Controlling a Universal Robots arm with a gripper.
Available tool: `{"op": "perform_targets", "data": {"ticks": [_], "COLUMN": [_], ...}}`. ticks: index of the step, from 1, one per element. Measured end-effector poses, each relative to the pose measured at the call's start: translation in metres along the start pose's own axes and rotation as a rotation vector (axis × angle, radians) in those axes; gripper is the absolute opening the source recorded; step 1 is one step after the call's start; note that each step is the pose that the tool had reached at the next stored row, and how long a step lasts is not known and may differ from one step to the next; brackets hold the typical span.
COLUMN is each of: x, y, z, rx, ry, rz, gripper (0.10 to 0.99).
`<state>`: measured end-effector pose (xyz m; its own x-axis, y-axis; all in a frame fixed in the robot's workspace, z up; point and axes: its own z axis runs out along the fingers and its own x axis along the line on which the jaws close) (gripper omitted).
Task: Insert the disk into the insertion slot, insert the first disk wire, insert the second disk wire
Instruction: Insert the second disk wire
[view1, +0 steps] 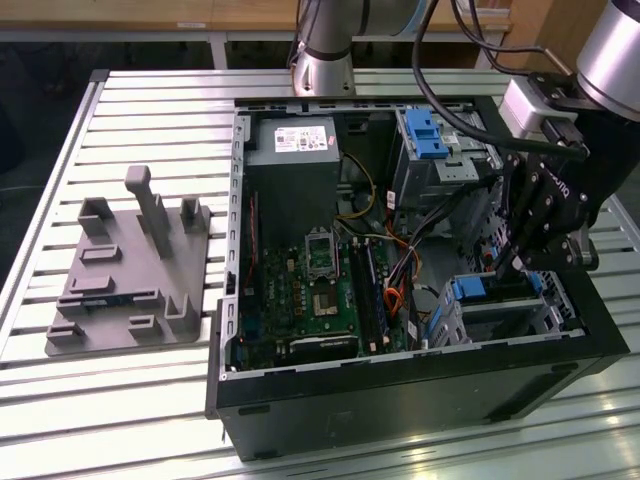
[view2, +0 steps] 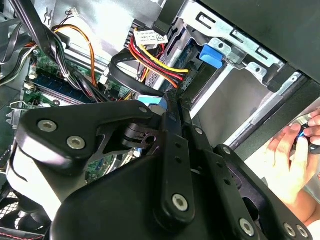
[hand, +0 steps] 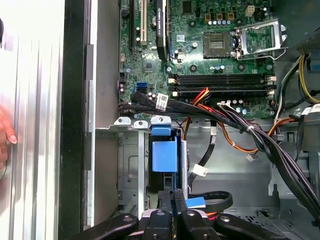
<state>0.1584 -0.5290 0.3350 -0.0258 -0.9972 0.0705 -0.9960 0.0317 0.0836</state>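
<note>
The disk (view1: 492, 291), with its bright blue carrier (hand: 164, 155), sits inside the silver insertion slot (view1: 545, 312) at the case's front corner on the exterior view's right. My gripper (view1: 503, 268) hangs just above that cage. In both wrist views the two black fingers (hand: 166, 202) stand pressed together right at the blue carrier's end. A thick black wire (view2: 131, 83) loops in and ends at the fingertips (view2: 172, 95), so the gripper looks shut on its plug. Beside it lies a second wire, a red, yellow and black bundle (view2: 152, 65).
The open computer case (view1: 400, 395) lies on a slatted metal table (view1: 120, 400). A taller bay with a blue latch (view1: 425, 135) stands behind. Loose cables (hand: 240, 125) cross the motherboard (hand: 220, 55). A grey fixture (view1: 135, 275) lies on the exterior view's left. A person's hand (view2: 292, 150) rests outside the case.
</note>
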Motion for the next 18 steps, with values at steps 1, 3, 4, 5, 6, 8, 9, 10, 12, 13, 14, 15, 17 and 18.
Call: {"op": "perform_targets", "data": {"ticks": [1,3,4,5,6,8,9,10,12,13,14,15,17,18], "x": [0.0000,0.0000,0.0000,0.0001,0.0001,0.0001,0.0001,0.0001,0.0001,0.0001,0.0001,0.0001,0.0002,0.0003], "y": [-0.0001,-0.0002,-0.0003,-0.0004,-0.0005,-0.0006,-0.0007,-0.0007,-0.0008,-0.0008,-0.0008,-0.0009,-0.0010,-0.0011], "z": [0.0003,0.0008,0.0010,0.0011,0.0013,0.0017,0.0018,0.0018,0.0020,0.0024,0.0029,0.0034,0.0047,0.0053], "rx": [0.000,0.000,0.000,0.000,0.000,0.000,0.000,0.000,0.000,0.000,0.000,0.000,0.000,0.000], "ry": [0.0000,0.0001,0.0002,0.0003,0.0002,-0.0002,-0.0001,0.0000,0.0000,-0.0001,-0.0001,0.0001,0.0005,0.0007], "rz": [0.000,0.000,0.000,0.000,0.000,0.000,0.000,0.000,0.000,0.000,0.000,0.000,0.000,0.000], "gripper": [0.145,0.145,0.145,0.145,0.145,0.145,0.145,0.145,0.145,0.145,0.145,0.145,0.145,0.145]}}
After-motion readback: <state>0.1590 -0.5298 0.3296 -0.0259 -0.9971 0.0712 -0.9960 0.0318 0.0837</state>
